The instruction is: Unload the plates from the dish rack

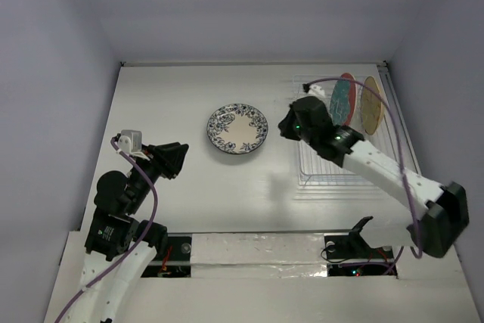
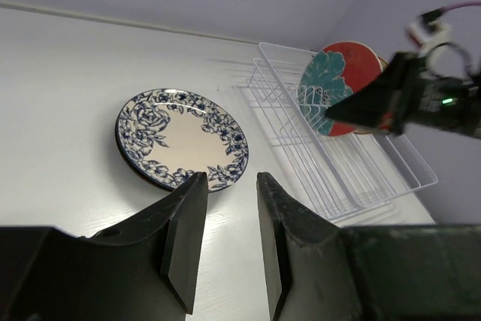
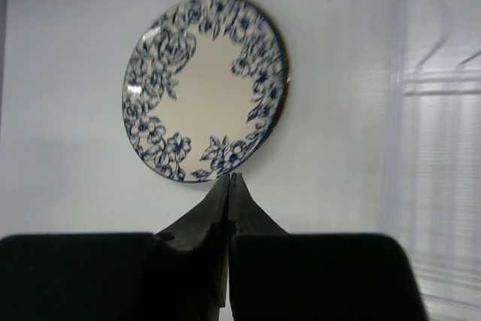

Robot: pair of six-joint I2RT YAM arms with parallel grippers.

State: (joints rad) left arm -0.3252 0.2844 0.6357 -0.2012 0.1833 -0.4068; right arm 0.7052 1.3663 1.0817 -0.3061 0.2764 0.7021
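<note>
The white plate with a blue patterned rim [image 1: 237,128] lies flat on the table left of the dish rack [image 1: 344,168], with a dark edge showing under it. It also shows in the left wrist view [image 2: 183,139] and the right wrist view [image 3: 204,84]. The red-and-teal floral plate [image 1: 344,100] and the cream-yellow plate [image 1: 371,104] stand upright in the rack's far end. My right gripper [image 1: 286,125] is shut and empty, between the flat plate and the rack [image 3: 231,176]. My left gripper [image 1: 180,158] is open and empty, left of the flat plate [image 2: 229,178].
The rack's near slots [image 2: 353,178] hold nothing. Grey walls close in the table on the left, back and right. A foil-taped strip [image 1: 249,251] runs along the near edge by the arm bases. The right arm's purple cable [image 1: 401,164] loops over the rack.
</note>
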